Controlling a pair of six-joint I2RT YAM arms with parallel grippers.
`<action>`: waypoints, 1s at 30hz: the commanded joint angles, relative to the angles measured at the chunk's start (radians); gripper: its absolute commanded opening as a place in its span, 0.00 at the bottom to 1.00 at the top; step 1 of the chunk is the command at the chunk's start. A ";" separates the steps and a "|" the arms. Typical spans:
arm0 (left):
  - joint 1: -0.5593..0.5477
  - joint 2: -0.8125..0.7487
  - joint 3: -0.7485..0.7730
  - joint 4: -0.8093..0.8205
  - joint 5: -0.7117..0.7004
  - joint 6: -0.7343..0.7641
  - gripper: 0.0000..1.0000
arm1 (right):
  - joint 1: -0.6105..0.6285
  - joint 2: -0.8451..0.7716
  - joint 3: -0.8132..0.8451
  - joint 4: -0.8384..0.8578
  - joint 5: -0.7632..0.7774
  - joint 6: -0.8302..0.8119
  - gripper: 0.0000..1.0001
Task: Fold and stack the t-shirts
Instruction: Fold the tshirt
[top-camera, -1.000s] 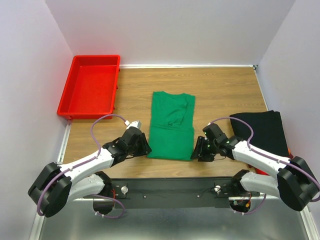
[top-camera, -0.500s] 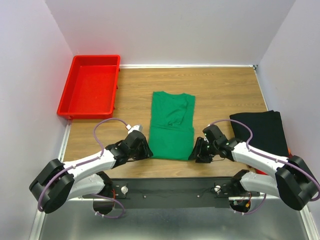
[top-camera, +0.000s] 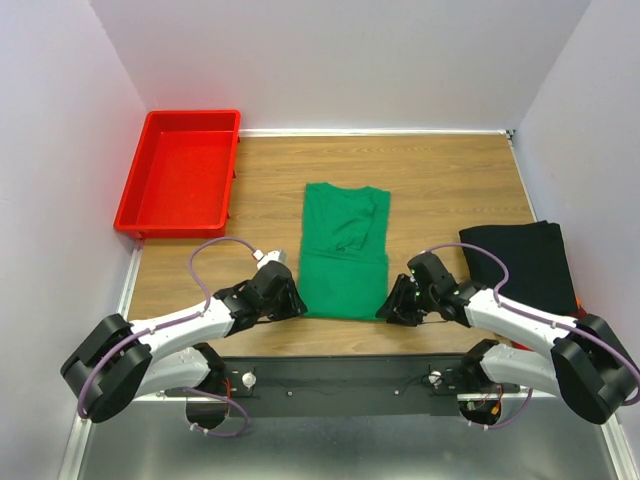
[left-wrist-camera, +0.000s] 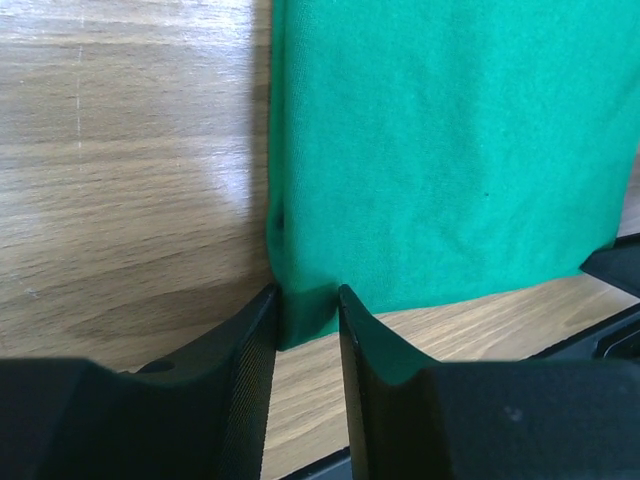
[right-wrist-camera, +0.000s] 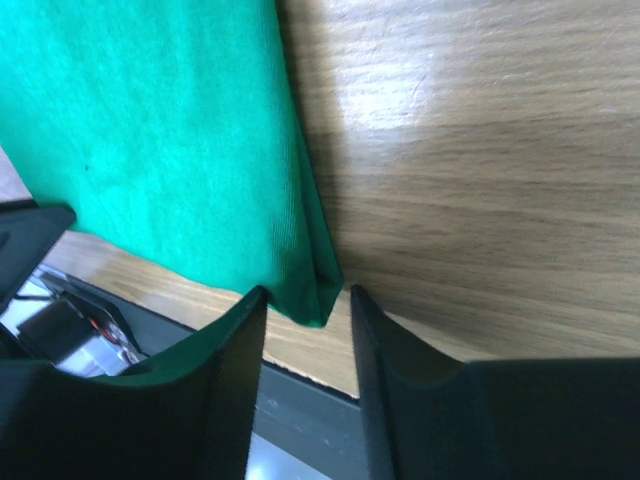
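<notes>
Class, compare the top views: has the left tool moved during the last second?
Yes. The left tool has slid slightly toward the near edge of the table, away from the red tray, closing in on the near left corner of the green t-shirt.

A robot test cell in a lab, from the look of it.

Two jointed robot arms, the left arm and the right arm, are bolted to a black rail along the near edge of a wood-grain table. A purple cable loops along each. Plain pale walls box the table in on three sides like a booth. What lies on it is sparse: a red plastic tray in the far left corner, a green t-shirt laid flat in the middle, and a folded black t-shirt at the right edge.
</notes>
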 joint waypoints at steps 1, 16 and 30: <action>-0.014 0.019 -0.004 -0.019 -0.023 -0.006 0.34 | 0.005 0.012 -0.033 0.049 0.047 0.036 0.43; -0.024 -0.059 0.092 -0.132 0.007 0.045 0.00 | 0.005 -0.068 0.075 -0.118 0.019 -0.116 0.00; 0.135 0.071 0.417 -0.200 0.030 0.241 0.00 | -0.014 0.127 0.496 -0.293 0.213 -0.295 0.01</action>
